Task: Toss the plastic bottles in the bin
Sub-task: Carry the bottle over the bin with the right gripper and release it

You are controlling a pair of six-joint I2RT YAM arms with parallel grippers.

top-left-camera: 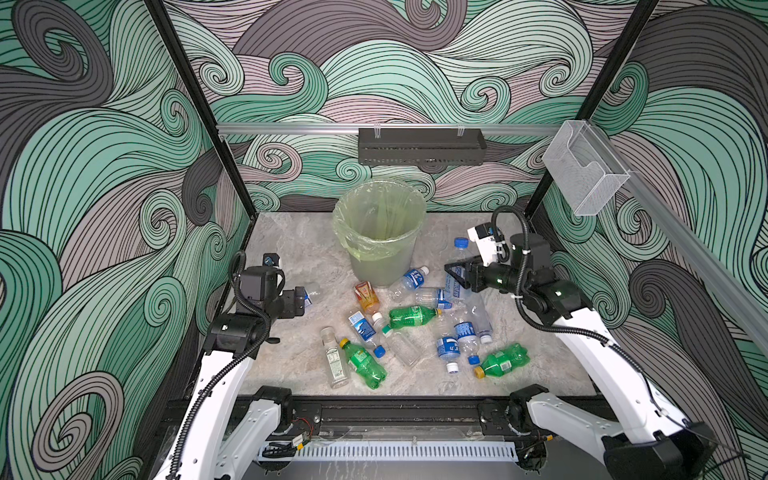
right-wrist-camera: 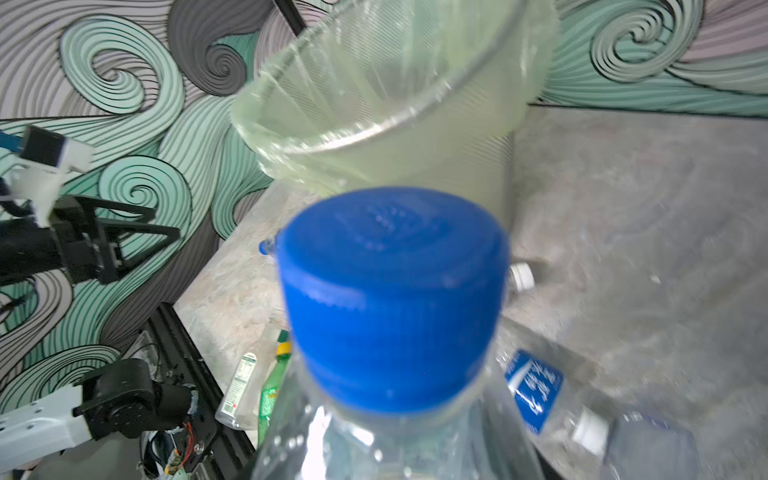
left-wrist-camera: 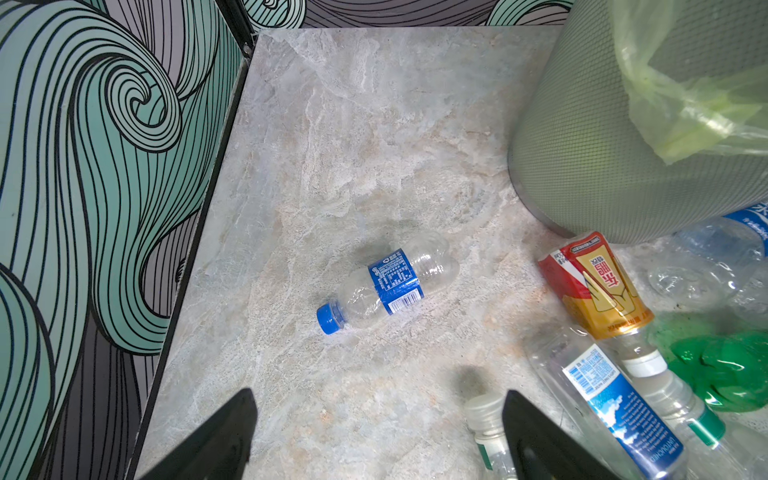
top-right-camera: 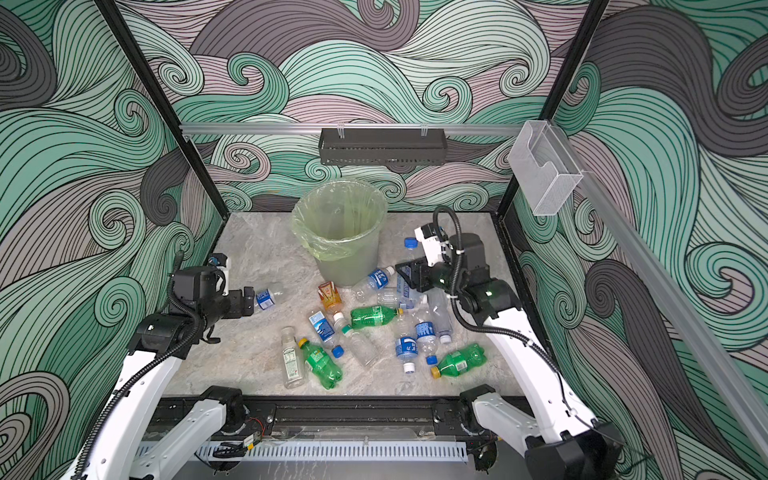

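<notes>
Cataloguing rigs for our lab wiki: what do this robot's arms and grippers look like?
The left arm and right arm have white links, black joint housings and black ribbed cable hoses running along them. The left gripper and right gripper are black with tapering wedge-like jaws.

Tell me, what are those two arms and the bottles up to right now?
Right gripper shut on blue-capped bottle, cap up, beside bin. Left gripper open, facing lone blue-label bottle on table. Loose bottles clutter bin's foot.
</notes>
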